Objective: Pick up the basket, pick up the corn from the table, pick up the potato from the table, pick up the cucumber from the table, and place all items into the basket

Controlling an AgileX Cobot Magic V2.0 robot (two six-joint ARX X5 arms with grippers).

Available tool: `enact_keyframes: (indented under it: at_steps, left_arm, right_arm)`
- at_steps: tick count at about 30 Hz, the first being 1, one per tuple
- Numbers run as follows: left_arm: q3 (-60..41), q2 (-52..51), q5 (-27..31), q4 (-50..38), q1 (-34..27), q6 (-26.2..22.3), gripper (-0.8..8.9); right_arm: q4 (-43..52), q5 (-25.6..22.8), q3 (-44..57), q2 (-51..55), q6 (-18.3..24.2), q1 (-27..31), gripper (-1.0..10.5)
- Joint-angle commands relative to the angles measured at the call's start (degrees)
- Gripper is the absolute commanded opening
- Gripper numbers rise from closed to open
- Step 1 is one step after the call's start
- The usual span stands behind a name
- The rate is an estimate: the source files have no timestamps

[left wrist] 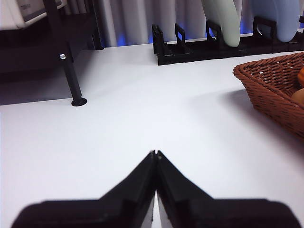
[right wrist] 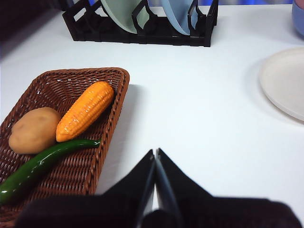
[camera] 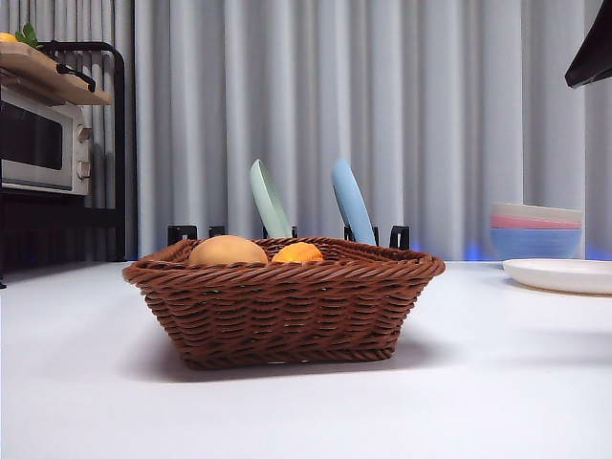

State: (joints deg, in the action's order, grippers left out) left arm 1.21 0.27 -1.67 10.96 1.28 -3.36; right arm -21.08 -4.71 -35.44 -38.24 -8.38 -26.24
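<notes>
Basket (camera: 284, 311) first: it sits on the table (camera: 86, 382) roughly mid-surface, a little in front of the black plate rack (right wrist: 142, 28) along the far edge. From my right wrist view I count all three vegetables inside it. The potato (right wrist: 34, 129) lies against one side wall, the corn (right wrist: 85, 110) rests beside it and touches it, and the cucumber (right wrist: 35, 166) stretches along the basket floor with its tip under the corn's narrow end.

My left gripper (left wrist: 156, 154) has its jaws pressed together on nothing, hanging over bare table beside the basket. My right gripper (right wrist: 155, 153) is likewise pinched closed and empty, above the table between the basket and the white plate (right wrist: 285, 80) near the right edge.

I judge the loading done. The risks left are my own. If I swing either arm low on the way out, a closed pincer could clip the flaring rim and shove or tip the light wicker. The corn lies close to the wall and could roll over it if the basket is jolted. The right arm also has the plate and stacked bowls (camera: 535, 229) nearby to knock.
</notes>
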Motion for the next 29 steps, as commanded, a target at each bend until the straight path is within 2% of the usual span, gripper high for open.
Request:
enact_keyframes:
  at_steps: [1,19,22,24,27,29]
  left_arm:
    - [-0.90,-0.15,0.09,-0.22,-0.13,0.57,-0.03]
    - [-0.90,-0.17,0.11,-0.22,-0.13,0.57,-0.03]
    - [-0.90,-0.15,0.11,-0.22,-0.13,0.57,-0.03]
    - [-0.90,-0.15,0.11,-0.22,-0.13,0.57,-0.03]
    - [-0.90,-0.15,0.11,-0.22,-0.13,0.57,-0.03]
    - [-0.90,-0.15,0.11,-0.22,-0.13,0.57,-0.03]
  right_arm:
    - [0.15,-0.15,0.24,0.02,-0.61,0.02,0.0]
    - [-0.74,-0.63,0.24,1.66,0.31,0.04,0.0]
    - [-1.90,-3.19,0.33,5.62,5.11,0.50,0.0]
    - [-1.20,-2.36,1.03,8.20,9.79,1.68,0.0]
    - [1.09,2.36,4.04,13.07,17.73,5.38,0.0]
    - [3.43,7.48,7.54,16.63,21.31,9.01,0.0]
